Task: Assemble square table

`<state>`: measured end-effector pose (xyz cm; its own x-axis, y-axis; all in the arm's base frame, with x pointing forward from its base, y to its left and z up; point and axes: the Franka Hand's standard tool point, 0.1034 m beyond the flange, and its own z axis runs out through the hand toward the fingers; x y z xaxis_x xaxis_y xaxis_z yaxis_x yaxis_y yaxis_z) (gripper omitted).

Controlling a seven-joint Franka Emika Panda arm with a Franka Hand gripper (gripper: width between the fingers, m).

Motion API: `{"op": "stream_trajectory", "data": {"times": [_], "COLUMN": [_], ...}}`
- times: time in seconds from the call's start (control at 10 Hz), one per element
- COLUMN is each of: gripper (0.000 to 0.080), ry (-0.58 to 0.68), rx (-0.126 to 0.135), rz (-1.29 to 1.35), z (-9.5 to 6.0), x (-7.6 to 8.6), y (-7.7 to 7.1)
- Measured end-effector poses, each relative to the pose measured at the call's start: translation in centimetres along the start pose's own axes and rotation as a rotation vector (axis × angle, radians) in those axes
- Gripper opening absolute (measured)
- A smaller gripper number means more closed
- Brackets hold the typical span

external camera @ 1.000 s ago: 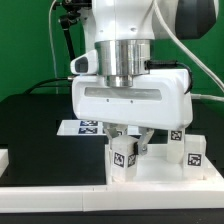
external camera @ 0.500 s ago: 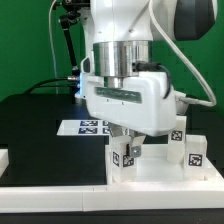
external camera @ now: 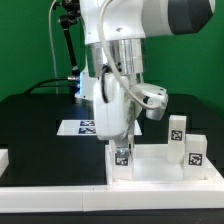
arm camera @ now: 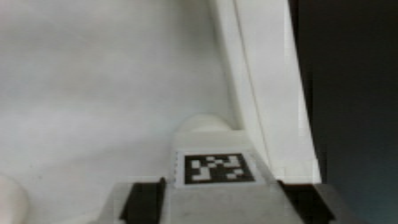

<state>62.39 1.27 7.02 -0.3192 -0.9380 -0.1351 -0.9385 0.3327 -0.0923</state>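
Black tabletop (external camera: pixel 35 120): leg post (external camera: pixel 122 158) between tool (external camera: pixel 122 150) fingers.

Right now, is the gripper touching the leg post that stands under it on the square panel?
Touching. In the wrist view the gripper has one dark finger pressed against each side of the tagged leg post, with no gap visible. The exterior view agrees.

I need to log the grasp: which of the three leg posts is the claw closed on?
The leg post nearest the exterior view's left, directly under the claw; the other two posts stand free on the right.
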Motion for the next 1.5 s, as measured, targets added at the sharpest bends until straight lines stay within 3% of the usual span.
{"op": "stream_trajectory", "data": {"times": [0.1,0.4,0.5,0.9,1.2,1.5], "gripper": [0.0291,0.0610,0.0610,0.0649,0.0649,0.0626], "ry": [0.001,0.016,0.018,0.030,0.086,0.091], "rx": [0.000,-0.009,-0.005,-0.010,-0.064,-0.061], "rz": [-0.006,-0.364,-0.590,-0.951,-1.491,-1.436], "z": [0.02,0.09,-0.11,-0.14,-0.62,-0.55], "x": [0.05,-0.67,-0.87,-0.50,-0.61,-0.41], "y": [0.00,0.32,0.20,0.10,-0.41,-0.45]}}
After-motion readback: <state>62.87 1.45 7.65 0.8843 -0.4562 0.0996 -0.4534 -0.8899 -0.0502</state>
